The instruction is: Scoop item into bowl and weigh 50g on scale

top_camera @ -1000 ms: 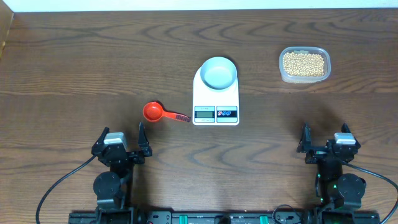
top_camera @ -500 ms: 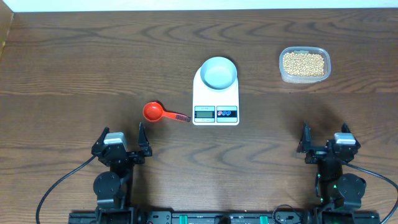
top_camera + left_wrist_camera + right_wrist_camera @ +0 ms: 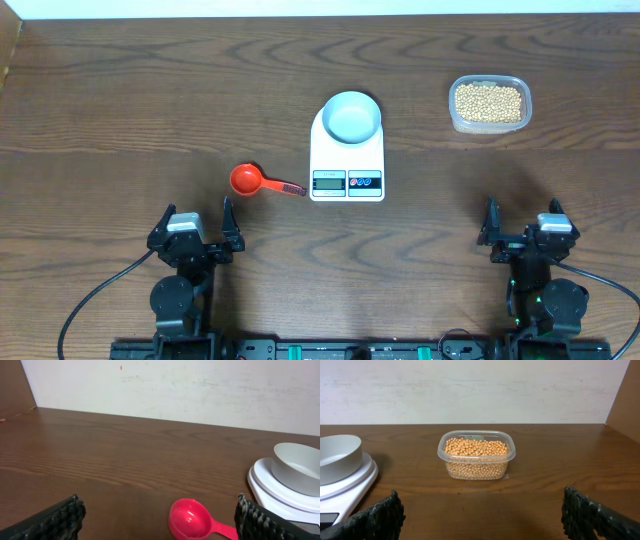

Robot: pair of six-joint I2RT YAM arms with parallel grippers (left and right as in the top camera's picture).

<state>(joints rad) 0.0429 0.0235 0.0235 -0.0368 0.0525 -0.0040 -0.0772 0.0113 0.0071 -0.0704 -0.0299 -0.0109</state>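
Note:
The tan-yellow beans (image 3: 488, 101) fill a clear plastic tub (image 3: 490, 122) at the back right, also in the right wrist view (image 3: 476, 447). The pale blue-white bowl (image 3: 352, 116) stands empty on the white scale (image 3: 347, 170), seen too in the left wrist view (image 3: 298, 462). A red scoop (image 3: 246, 180) lies on the table left of the scale, handle pointing right; it also shows in the left wrist view (image 3: 191, 519). My left gripper (image 3: 193, 226) is open and empty near the front edge, in front of the scoop. My right gripper (image 3: 522, 224) is open and empty at the front right.
The brown wooden table (image 3: 140, 100) runs back to a white wall (image 3: 200, 390). A wooden side panel stands at the far left (image 3: 12, 385) and another at the far right (image 3: 626, 400). Cables trail from both grippers at the front edge.

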